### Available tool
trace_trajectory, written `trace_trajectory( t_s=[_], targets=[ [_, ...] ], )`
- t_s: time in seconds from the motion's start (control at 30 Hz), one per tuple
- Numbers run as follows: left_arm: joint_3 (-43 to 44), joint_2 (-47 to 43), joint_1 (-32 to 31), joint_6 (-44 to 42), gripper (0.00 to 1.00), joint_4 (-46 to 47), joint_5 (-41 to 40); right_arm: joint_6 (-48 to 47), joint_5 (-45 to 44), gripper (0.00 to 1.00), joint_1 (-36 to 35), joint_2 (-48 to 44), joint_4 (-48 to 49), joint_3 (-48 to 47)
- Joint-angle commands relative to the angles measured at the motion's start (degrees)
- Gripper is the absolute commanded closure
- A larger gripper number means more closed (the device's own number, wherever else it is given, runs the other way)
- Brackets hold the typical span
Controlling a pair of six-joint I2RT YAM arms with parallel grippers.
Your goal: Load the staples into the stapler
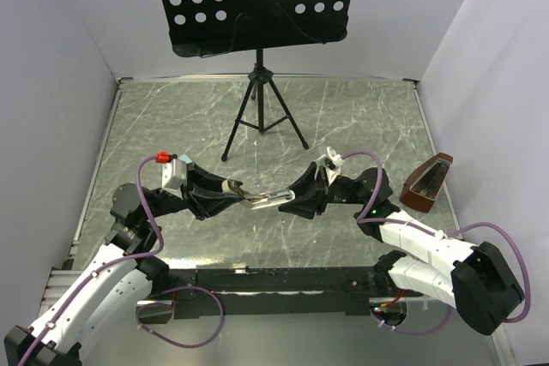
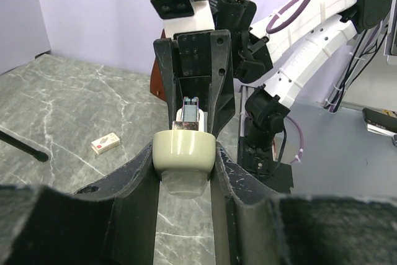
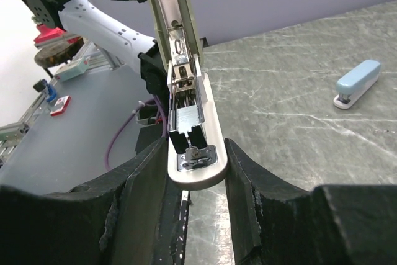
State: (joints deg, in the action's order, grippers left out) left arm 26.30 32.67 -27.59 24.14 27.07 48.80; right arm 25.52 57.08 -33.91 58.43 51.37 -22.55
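Note:
A cream stapler [image 1: 268,199] hangs above the table between both grippers. My left gripper [image 1: 233,190] is shut on one rounded end of it [image 2: 184,150]. My right gripper [image 1: 296,197] is still partly open around the other end, the base [image 3: 211,125]. In the right wrist view the stapler is open, with its top arm [image 3: 166,4] swung up. A silvery staple strip [image 3: 185,118] lies in the magazine channel. A tiny white-and-tan staple box [image 2: 105,144] lies on the table. It does not show clearly in the top view.
A light blue stapler [image 3: 358,84] lies on the marble table [image 1: 343,117]. A black music stand on a tripod [image 1: 260,100] stands at the back centre. A dark red wedge-shaped object [image 1: 429,184] sits at the right. Walls enclose three sides.

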Motion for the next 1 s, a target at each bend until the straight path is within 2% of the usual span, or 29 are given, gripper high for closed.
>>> trace_trajectory(
  t_s=[0.0,0.1,0.2,0.33,0.4,0.43,0.47,0.57,0.8,0.97],
  targets=[
    [2.61,0.12,0.0,1.08,0.99,3.95,1.21,-0.47,2.25,0.51,0.25,-1.75,2.85,-2.77],
    [2.52,0.21,0.0,1.17,0.99,4.13,1.48,-0.47,2.33,0.53,0.34,-1.57,2.59,-2.94],
    [3.22,0.47,-0.09,0.47,0.99,2.82,2.09,-0.21,2.69,0.61,0.25,-1.39,2.94,-2.94],
    [5.07,0.91,-0.09,-3.73,0.99,-2.8,2.88,-0.99,3.12,0.83,0.34,-1.74,1.63,-3.38],
    [7.96,2.22,0.0,-6.9,0.99,-10.86,2.71,-2.13,2.78,0.9,0.25,-2.09,-0.21,-3.91],
    [9.36,3.01,0.0,-10.83,0.99,-14.29,1.93,-3.62,2.69,0.97,0.34,-2.1,-3.01,-4.17],
    [12.25,5.02,0.0,-12.61,0.99,-21.37,1.66,-4.42,2.6,1.0,0.25,-2.18,-4.34,-4.43],
    [16.65,9.15,0.0,-18.59,0.99,-31.42,2.09,-7.05,1.72,1.0,0.16,-2.53,-9.53,-5.49],
    [22.99,16.63,-0.09,-29.84,0.99,-46.38,4.11,-13.21,0.4,1.0,0.16,-2.98,-20.96,-8.48],
    [25.72,21.38,-1.14,-31.09,0.99,-48.69,4.82,-14.88,0.14,1.0,0.07,-1.31,-23.42,-9.79]
  ],
)
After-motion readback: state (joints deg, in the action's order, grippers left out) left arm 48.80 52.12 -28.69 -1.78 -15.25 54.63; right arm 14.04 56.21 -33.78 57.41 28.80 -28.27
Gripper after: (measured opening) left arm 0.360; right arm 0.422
